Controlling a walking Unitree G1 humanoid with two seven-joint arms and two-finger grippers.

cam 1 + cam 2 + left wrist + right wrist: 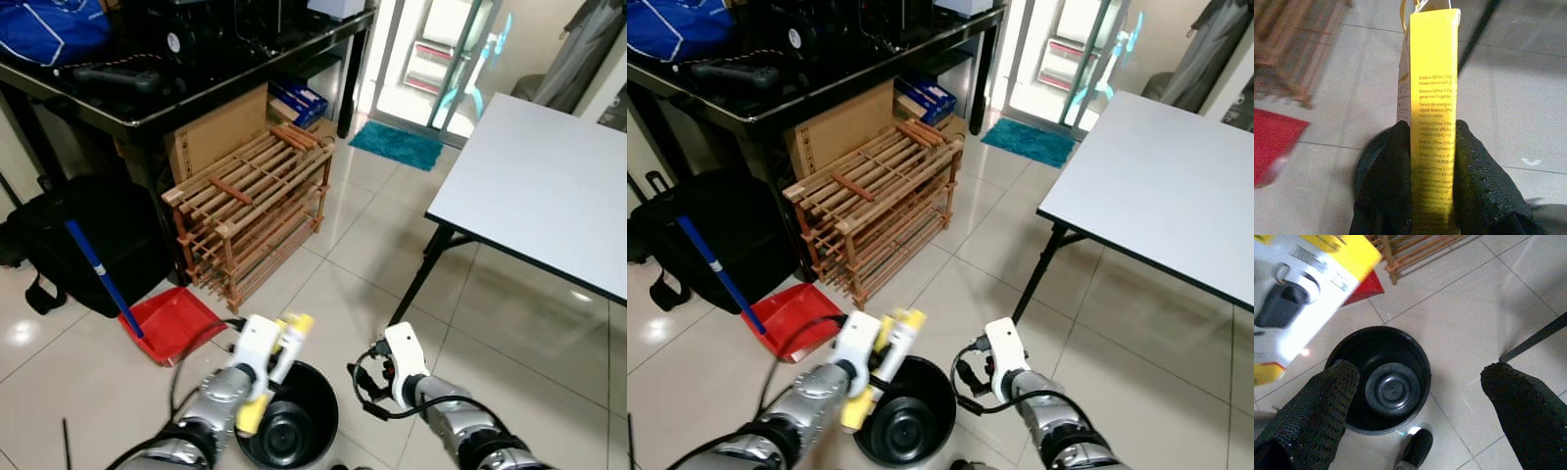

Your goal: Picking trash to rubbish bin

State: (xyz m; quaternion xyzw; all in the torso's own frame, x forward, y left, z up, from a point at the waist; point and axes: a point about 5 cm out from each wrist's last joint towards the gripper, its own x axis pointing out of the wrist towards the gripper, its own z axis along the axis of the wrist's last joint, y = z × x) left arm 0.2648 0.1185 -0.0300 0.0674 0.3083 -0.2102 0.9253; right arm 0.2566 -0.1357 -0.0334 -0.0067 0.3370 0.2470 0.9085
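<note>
A yellow and white power bank box (pixel 1432 98) stands clamped between the two black fingers of my left gripper (pixel 1433 161). In the head view the box (pixel 272 372) hangs just over the near left rim of the round black rubbish bin (pixel 292 416) on the tiled floor. The bin (pixel 1382 382) holds no trash that I can see. My right gripper (pixel 1415 396) hovers open just right of the bin, its fingers (pixel 1520 406) spread wide, the box (pixel 1308 289) seen beside it.
A red dustpan (pixel 174 321) with a blue handle lies left of the bin. Behind it stand a wooden slatted rack (pixel 255 211), a black desk (pixel 176 93) and a black bag (pixel 88 245). A white folding table (pixel 544 186) stands to the right.
</note>
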